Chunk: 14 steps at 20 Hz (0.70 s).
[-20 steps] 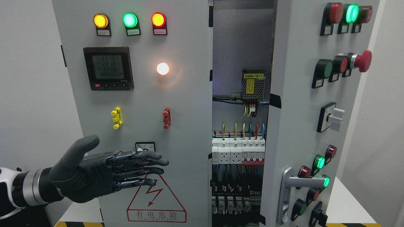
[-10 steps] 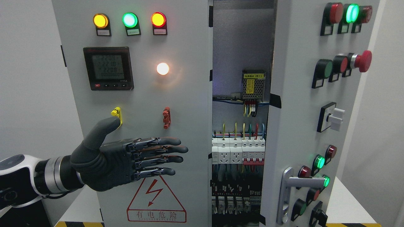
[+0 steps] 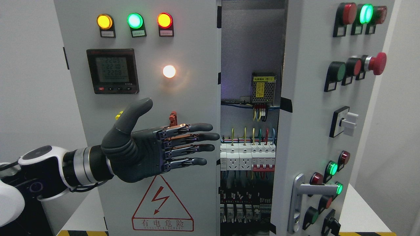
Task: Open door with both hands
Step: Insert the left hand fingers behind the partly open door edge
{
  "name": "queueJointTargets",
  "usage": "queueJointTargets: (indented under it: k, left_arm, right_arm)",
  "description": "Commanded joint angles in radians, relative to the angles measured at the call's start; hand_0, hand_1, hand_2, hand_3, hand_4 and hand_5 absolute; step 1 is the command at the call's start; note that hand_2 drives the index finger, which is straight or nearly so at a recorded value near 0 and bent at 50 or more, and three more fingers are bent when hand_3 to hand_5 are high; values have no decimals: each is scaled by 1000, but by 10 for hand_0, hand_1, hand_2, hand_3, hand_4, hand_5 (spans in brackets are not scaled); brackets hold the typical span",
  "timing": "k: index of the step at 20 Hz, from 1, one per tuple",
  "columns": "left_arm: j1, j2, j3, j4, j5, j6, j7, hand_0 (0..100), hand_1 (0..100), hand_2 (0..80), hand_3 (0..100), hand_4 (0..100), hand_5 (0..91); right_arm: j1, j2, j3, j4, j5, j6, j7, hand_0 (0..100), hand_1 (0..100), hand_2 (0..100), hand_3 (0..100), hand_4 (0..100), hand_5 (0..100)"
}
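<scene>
A grey electrical cabinet fills the view. Its left door (image 3: pixel 193 98) is flat and closed, carrying lamps and a meter. The right door (image 3: pixel 311 131) stands swung partly outward, with a silver lever handle (image 3: pixel 300 196) low on it. Between them the gap shows breakers and wiring (image 3: pixel 247 157). My left hand (image 3: pixel 170 147) is open, fingers straight and pointing right, thumb up, hovering in front of the left door with fingertips (image 3: pixel 211 136) near that door's right edge. It holds nothing. The right hand is out of view.
The left door carries three lamps (image 3: pixel 134 21), a digital meter (image 3: pixel 112 71), a lit white lamp (image 3: pixel 169 71), a red clip (image 3: pixel 173 117) and a warning triangle (image 3: pixel 161 205). Buttons and a red emergency stop (image 3: pixel 377 63) stick out from the right door. A white table (image 3: pixel 361 209) with a hazard-striped front edge lies below.
My left hand has risen and moved right across the left door, from beside the warning triangle to near the door's right edge. It now covers most of the yellow clip. The doors have not moved.
</scene>
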Motion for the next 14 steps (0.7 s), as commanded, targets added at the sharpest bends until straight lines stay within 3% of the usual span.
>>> queueJointTargets:
  k: [1,14]
  left_arm:
    - [-29,-167,-55,2,20,-2,72,0,0,0,0,31,0]
    - [-23,-330,-12,11,10,-7,189,0,0,0,0,31,0]
  right_arm:
    - [0,0,0,1,0,1,-1,107,0,0,0,0,0]
    - [0,1,0,1,0,-1,-1,106,0,0,0,0,0]
